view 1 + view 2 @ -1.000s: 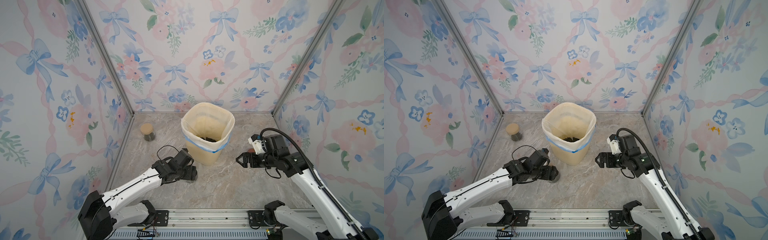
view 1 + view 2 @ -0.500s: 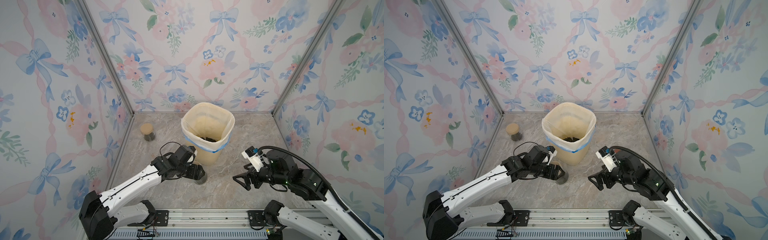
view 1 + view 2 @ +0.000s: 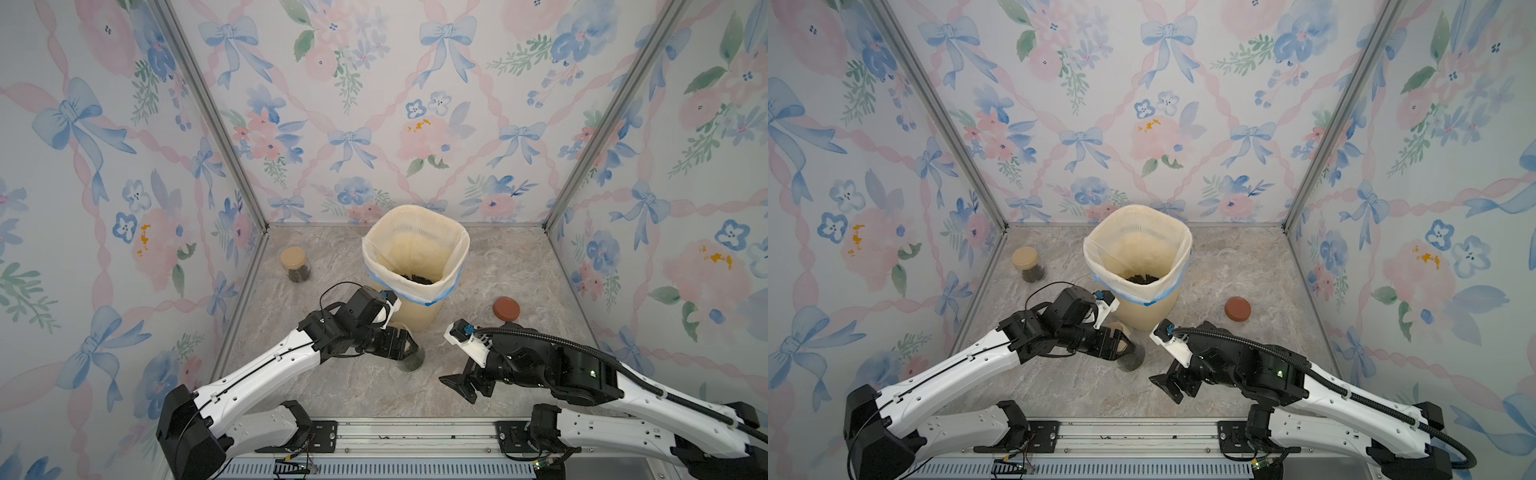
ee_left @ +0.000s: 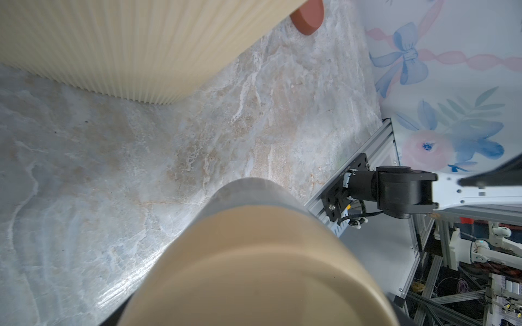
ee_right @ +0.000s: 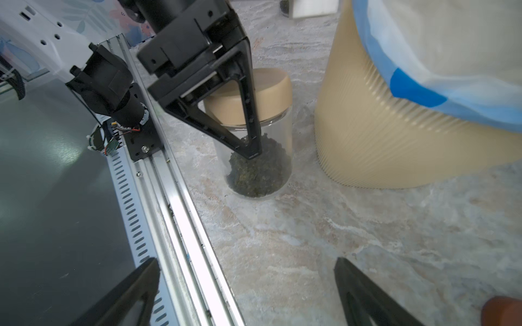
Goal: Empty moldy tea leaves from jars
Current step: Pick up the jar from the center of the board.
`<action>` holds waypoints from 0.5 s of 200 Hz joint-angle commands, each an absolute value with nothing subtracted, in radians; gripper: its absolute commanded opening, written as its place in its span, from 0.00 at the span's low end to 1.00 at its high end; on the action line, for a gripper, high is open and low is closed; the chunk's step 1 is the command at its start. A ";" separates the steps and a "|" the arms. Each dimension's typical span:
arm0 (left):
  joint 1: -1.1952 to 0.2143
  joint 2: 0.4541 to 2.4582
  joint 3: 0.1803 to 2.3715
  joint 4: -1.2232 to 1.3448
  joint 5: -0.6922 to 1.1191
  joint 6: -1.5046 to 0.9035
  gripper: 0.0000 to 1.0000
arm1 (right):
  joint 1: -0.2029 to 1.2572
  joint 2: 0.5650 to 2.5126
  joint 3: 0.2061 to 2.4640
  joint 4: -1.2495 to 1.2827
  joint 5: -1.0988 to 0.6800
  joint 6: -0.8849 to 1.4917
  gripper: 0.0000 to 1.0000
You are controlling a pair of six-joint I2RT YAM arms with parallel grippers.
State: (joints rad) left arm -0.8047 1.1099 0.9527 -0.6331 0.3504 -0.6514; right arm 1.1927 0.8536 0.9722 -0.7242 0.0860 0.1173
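Two jars with tan lids show in both top views. The far jar (image 3: 295, 267) (image 3: 1028, 266) stands alone near the back left corner, with dark matter low in its glass. The near jar (image 3: 411, 361) (image 3: 1133, 357) is held above the marble tabletop (image 3: 365, 386) (image 3: 1084, 386) just in front of the cream bin (image 3: 419, 316) (image 3: 1142, 316). My left pincer (image 3: 404, 345) (image 3: 1120, 344) is clamped around it from the side. My right pincer (image 3: 465, 384) (image 3: 1173, 386) hangs near that jar without touching it, spread wide and holding nothing. A small dark heap of tea leaves (image 3: 417, 279) (image 3: 1142, 278) lies at the bottom of the bin's white liner. A red-brown lid (image 3: 506, 309) (image 3: 1238, 308) lies flat on the tabletop to the right of the bin.

From my left wrist, the near jar's tan lid (image 4: 254, 268) fills the foreground, blurred, with a band of grey glass beyond it. The bin's ribbed wall (image 4: 113, 48) and the red-brown lid (image 4: 308, 14) lie past it.

From my right wrist, the near jar (image 5: 282, 132) is round clear glass with its lid on. Tea leaves (image 5: 260, 175) fill roughly its lower half, a clumped mass of green-brown, almost black shreds. One black finger (image 5: 248, 113) of my left pincer crosses the front of the glass. My right fingertips (image 5: 147, 279) stand far apart, with only bare marble between them.
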 commanded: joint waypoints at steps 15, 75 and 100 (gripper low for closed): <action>-0.806 1.019 0.982 -0.582 0.387 -0.708 0.51 | 1.219 0.942 0.951 -0.524 0.228 -0.003 0.98; -0.804 0.950 0.985 -0.577 0.391 -0.746 0.51 | 1.254 1.073 0.955 -0.329 0.247 -0.099 0.98; -0.800 0.929 0.990 -0.574 0.395 -0.757 0.52 | 1.259 1.113 0.963 -0.301 0.239 -0.117 0.98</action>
State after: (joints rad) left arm -0.8043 0.9653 0.9527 -0.6357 0.3561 -0.7326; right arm 1.2449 1.0840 0.9371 -0.3702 0.2222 -0.0719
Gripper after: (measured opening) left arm 0.846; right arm 0.976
